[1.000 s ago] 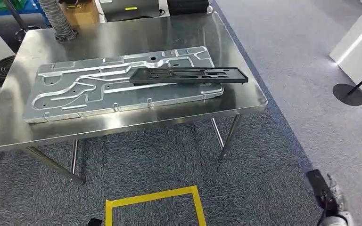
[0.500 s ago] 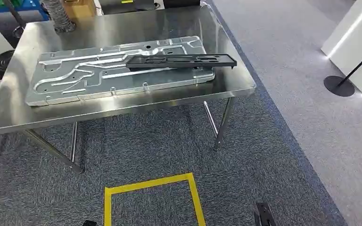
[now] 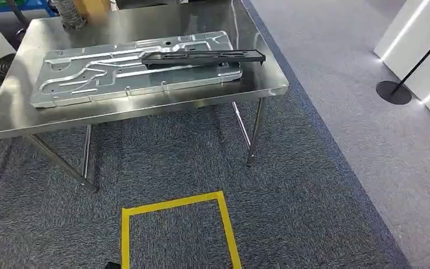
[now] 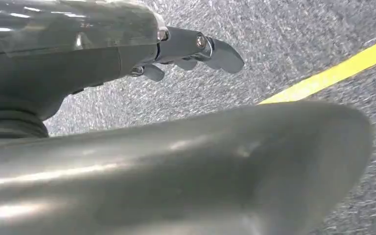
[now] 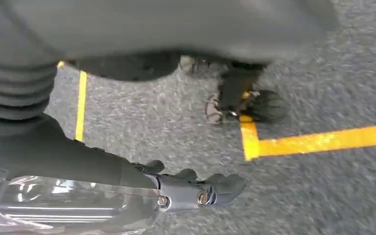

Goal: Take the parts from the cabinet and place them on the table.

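My left hand (image 4: 186, 49) and right hand (image 5: 196, 188) hang empty, fingers apart, while the black part (image 3: 204, 56) lies on the silver panel (image 3: 89, 75) at twelve o'clock.

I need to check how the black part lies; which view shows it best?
The head view: the black part lies flat across the silver panel on the steel table. Both wrist views look down at carpet and yellow tape, with nothing of the part.
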Action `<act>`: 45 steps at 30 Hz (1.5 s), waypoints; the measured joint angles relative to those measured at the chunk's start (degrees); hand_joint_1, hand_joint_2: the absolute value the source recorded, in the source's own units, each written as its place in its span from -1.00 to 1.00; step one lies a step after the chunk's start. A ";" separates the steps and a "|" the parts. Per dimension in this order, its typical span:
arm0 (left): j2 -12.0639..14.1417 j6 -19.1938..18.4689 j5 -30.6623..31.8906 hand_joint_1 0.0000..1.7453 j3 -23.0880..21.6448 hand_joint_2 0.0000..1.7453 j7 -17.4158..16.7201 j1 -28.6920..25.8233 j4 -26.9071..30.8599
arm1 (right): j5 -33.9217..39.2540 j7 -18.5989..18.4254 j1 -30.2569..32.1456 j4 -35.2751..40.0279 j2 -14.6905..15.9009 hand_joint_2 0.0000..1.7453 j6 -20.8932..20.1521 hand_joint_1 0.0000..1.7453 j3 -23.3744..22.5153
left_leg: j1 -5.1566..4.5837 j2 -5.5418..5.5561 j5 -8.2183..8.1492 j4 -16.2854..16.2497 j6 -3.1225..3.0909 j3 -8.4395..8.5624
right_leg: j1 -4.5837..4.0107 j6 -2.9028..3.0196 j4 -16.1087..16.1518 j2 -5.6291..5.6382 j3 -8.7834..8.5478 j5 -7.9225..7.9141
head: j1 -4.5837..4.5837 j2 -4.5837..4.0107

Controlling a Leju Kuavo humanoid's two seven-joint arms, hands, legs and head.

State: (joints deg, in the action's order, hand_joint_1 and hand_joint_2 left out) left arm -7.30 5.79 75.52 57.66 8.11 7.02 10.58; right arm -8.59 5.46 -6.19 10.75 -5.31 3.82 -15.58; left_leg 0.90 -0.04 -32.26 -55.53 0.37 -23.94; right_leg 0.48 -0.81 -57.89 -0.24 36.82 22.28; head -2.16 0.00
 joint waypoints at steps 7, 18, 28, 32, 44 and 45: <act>-0.11 -0.15 0.66 -1.00 -0.13 -1.00 0.22 -0.69 0.00 | -1.51 0.13 0.78 -0.39 -0.52 1.00 -0.65 -1.00 0.15 | -0.29 -0.73 4.64 -0.25 -2.87 -5.07 | 0.51 -2.04 -9.89 0.25 3.50 10.14 | 0.00 0.00; -0.24 -0.61 1.44 -1.00 -1.16 -1.00 -0.41 -1.27 -0.02 | -2.71 1.05 0.78 -0.37 -1.07 1.00 1.77 -1.00 0.63 | -0.84 -1.10 11.25 -1.86 -0.92 -12.39 | -0.61 0.72 3.14 0.23 -11.95 8.48 | 0.00 0.00; 0.00 -0.66 1.62 -1.00 -1.38 -1.00 -0.02 -1.72 -0.02 | -4.31 0.70 1.24 -0.59 -1.81 1.00 2.05 -1.00 1.60 | 0.50 -0.38 4.63 -11.85 1.55 -8.04 | 0.48 0.56 1.60 -0.24 -1.90 1.62 | 0.00 0.00; -0.04 -0.52 1.95 -1.00 -1.44 -1.00 0.00 -1.71 -0.02 | -4.55 1.01 1.23 -0.57 -1.79 1.00 2.49 -1.00 1.64 | 0.23 -0.19 -0.42 -0.71 -0.25 -0.63 | 0.21 -1.11 -0.01 -0.14 -0.55 0.35 | 0.00 0.00; -1.52 1.58 1.42 -1.00 -1.40 1.00 -0.52 -1.93 -0.02 | -6.27 0.98 1.53 -0.59 -0.77 1.00 3.50 -1.00 2.16 | -1.43 -0.66 3.39 -1.06 -2.92 -4.51 | -0.80 0.61 -0.83 0.09 -5.95 4.85 | 0.00 0.00; -1.81 1.16 1.29 -1.00 -1.35 1.00 -1.14 -1.88 -0.04 | -6.60 1.05 1.32 -0.59 -0.39 1.00 3.52 -1.00 2.27 | -1.88 -0.83 3.49 -1.27 -2.69 -4.87 | -0.80 1.18 0.59 -0.17 -6.63 5.57 | 0.00 0.00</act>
State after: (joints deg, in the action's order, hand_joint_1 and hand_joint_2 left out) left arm -9.11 6.95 76.80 56.30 6.97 5.14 10.54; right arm -15.19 6.51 -4.87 10.16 -5.70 7.34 -13.31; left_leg -0.98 -0.87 -28.78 -56.80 -2.32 -28.81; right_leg -0.32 0.37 -57.30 -0.40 30.19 27.85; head -2.16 0.00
